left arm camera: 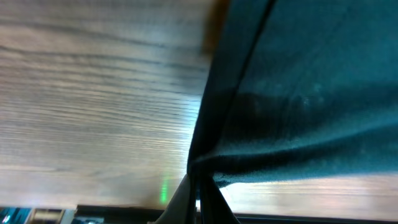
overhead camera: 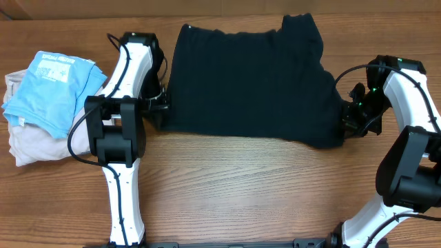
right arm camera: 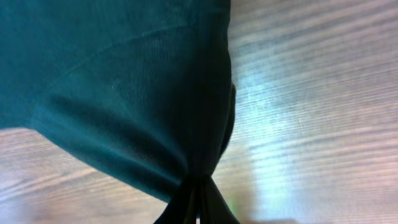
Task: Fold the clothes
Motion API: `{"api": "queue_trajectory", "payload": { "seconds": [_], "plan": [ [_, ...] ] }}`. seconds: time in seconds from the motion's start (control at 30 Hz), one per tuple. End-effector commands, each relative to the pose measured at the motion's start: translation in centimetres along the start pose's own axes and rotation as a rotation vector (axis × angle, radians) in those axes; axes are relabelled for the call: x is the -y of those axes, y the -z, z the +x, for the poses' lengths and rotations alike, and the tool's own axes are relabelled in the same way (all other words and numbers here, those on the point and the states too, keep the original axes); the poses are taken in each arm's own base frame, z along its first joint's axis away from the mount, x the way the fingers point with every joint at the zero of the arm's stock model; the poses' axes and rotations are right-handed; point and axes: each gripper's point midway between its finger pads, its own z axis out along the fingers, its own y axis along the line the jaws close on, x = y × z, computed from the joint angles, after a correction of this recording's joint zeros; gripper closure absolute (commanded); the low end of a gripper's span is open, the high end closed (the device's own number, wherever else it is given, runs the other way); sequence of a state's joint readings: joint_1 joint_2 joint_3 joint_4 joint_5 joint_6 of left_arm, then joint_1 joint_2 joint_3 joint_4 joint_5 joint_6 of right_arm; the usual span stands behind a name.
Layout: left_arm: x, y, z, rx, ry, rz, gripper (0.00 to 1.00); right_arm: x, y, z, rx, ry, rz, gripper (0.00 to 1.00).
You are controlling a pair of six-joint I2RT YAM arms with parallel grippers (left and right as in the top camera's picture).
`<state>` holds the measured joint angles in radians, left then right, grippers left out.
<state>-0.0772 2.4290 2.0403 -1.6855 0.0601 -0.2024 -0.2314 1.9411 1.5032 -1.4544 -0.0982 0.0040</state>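
Pinched shut on the dark shirt point(overhead camera: 248, 83) at its near corners, my left gripper point(left arm camera: 199, 194) and right gripper point(right arm camera: 198, 196) should lift evenly, keeping it taut.

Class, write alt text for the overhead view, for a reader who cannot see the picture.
A dark garment lies spread on a wooden table, the left gripper pinching its left edge and the right gripper its lower right corner. At the far left, a light blue garment rests on a beige garment.
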Motion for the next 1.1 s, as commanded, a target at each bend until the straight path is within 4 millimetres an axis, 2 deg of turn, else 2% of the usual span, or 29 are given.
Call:
{"api": "queue_trajectory", "payload": {
  "seconds": [0.0,0.2,0.43,0.53,0.63,0.73,0.9,1.07],
  "plan": [
    [-1.8,-0.5,1.1,-0.02,0.031,-0.099,0.96,0.8,0.5,0.7,-0.006,-0.013,0.027,0.96],
    [-2.4,-0.2,2.3,0.013,0.06,-0.114,0.96,3.0,0.7,2.1,-0.057,-0.113,0.114,0.96],
    [-2.7,2.2,4.6,0.154,0.098,-0.077,0.96,3.0,0.8,2.4,-0.067,-0.12,0.103,0.96],
    [-2.3,2.9,4.4,0.249,0.11,-0.033,0.96,2.6,0.7,1.8,-0.045,-0.114,0.089,0.96],
    [-0.9,3.6,3.2,0.332,0.097,0.052,0.96,1.1,0.6,0.9,-0.012,-0.061,0.021,0.96],
    [0.1,4.6,0.7,0.439,0.083,0.092,0.96,-0.8,0.6,-0.1,0.028,0.008,-0.063,0.96],
    [1.4,7.4,-3.7,0.65,0.066,0.149,0.96,-2.2,0.9,-2.4,0.121,0.029,-0.135,0.96],
    [2.2,9.4,-5.8,0.767,0.056,0.191,0.96,-3.0,1.3,-4.5,0.208,0.049,-0.176,0.96]
  ]
}}
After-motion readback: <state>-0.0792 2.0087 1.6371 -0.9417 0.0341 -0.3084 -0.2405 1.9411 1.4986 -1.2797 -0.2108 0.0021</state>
